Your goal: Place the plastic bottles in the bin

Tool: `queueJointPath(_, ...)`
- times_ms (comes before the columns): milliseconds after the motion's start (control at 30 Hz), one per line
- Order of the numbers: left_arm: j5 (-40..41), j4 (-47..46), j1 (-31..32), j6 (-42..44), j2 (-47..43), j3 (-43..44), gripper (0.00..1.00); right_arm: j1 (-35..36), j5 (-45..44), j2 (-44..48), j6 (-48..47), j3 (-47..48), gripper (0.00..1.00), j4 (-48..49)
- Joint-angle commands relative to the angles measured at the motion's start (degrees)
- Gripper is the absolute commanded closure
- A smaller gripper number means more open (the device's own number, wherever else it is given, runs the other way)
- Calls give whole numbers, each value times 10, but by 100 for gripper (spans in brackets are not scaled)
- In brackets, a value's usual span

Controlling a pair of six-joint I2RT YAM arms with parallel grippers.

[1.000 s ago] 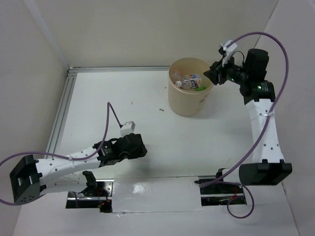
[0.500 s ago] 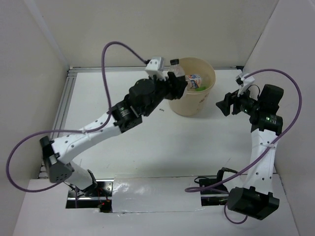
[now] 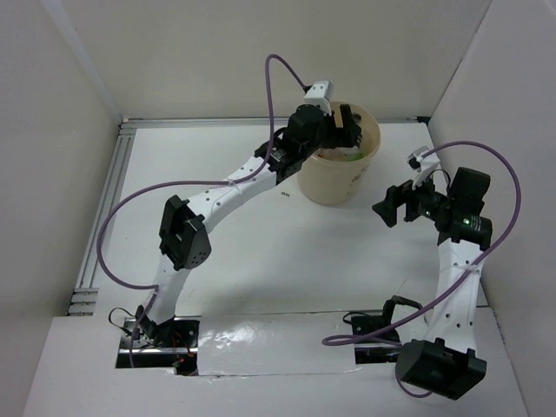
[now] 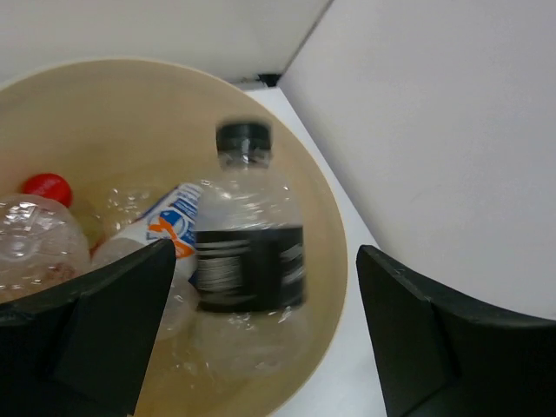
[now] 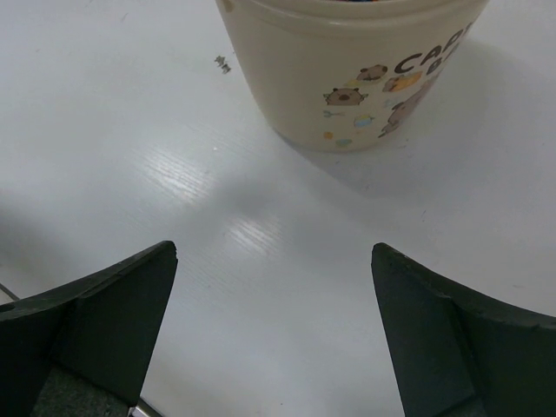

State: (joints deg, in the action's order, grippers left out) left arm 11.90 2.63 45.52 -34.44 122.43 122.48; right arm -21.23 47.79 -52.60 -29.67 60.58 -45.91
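White tabletop (image 3: 261, 234) carried the bin (image 3: 330, 187) at its far side, right of centre. Over the bin's mouth hung the left gripper (image 3: 342, 130), fingers spread wide and gripping nothing. Between them a blurred black-capped bottle (image 4: 250, 252) was dropping upright into the bin, beside a red-capped bottle (image 4: 39, 228) and a blue-white bottle (image 4: 169, 221). Just right of the bin hovered the right gripper (image 3: 387, 207), also wide and empty.
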Motion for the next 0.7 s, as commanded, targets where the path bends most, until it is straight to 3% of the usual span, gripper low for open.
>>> queueJointPath(0,-47,-9,7,-4,-4,48,1,-6,1,11,-4,-16,0,-25)
queueJointPath(133,-47,-9,7,-4,-23,25,1,-6,1,16,8,-22,0,-25)
queueJointPath(267,-47,-20,7,23,-102,-56,1,-6,-8,16,15,-27,0,-20)
queueJointPath(300,-47,-20,7,31,-155,-84,1,-6,-16,21,35,-27,0,-15)
queueJointPath(400,-71,-20,7,67,-250,-224,1,-6,-72,27,93,-17,0,8)
queueJointPath(433,-78,-20,7,81,-319,-268,1,-6,-91,36,112,-17,0,18)
queueJointPath(567,-98,-20,7,81,-481,-520,1,-6,-172,67,159,-48,0,64)
queueJointPath(667,-72,3,2,67,-565,-620,1,-11,-191,76,176,-66,0,86)
